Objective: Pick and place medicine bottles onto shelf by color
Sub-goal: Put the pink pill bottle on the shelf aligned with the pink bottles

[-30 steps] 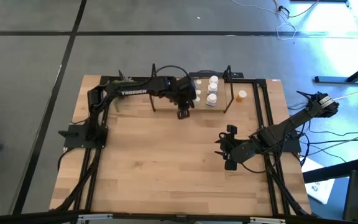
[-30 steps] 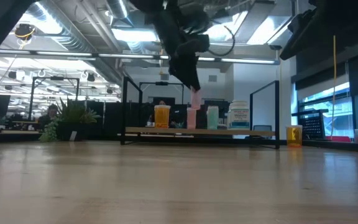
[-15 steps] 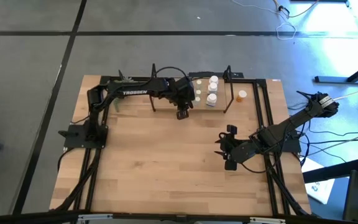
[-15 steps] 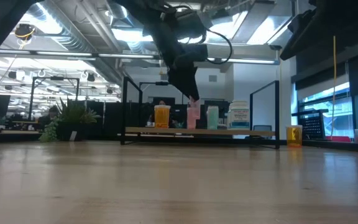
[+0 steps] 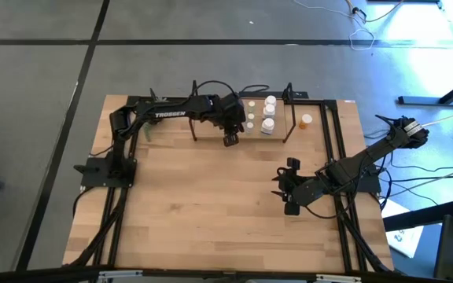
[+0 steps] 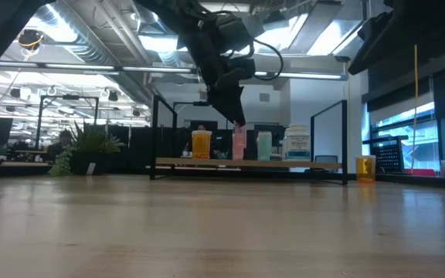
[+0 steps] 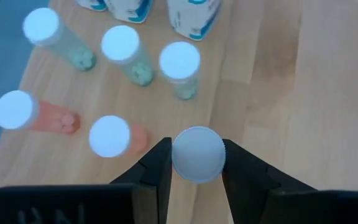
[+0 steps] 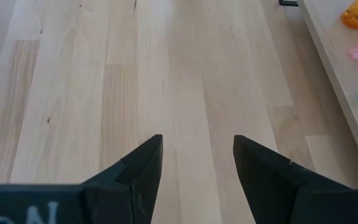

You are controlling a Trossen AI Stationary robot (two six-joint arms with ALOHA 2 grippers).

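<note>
I've got the left gripper (image 7: 196, 163) over the shelf (image 5: 211, 126), jaws clamped on a pink bottle (image 6: 239, 142) by its white cap, beside two other pink ones. Right gripper (image 8: 197, 155) idles mid-surface w/ jaws apart, empty.

1. The left gripper (image 7: 196, 163) points down at a slant from an outstretched arm, its two fingers closed on a white-capped bottle (image 7: 197, 154).
2. The right gripper (image 8: 197, 163) hangs well above the table with fingers parted, nothing between them.
</note>
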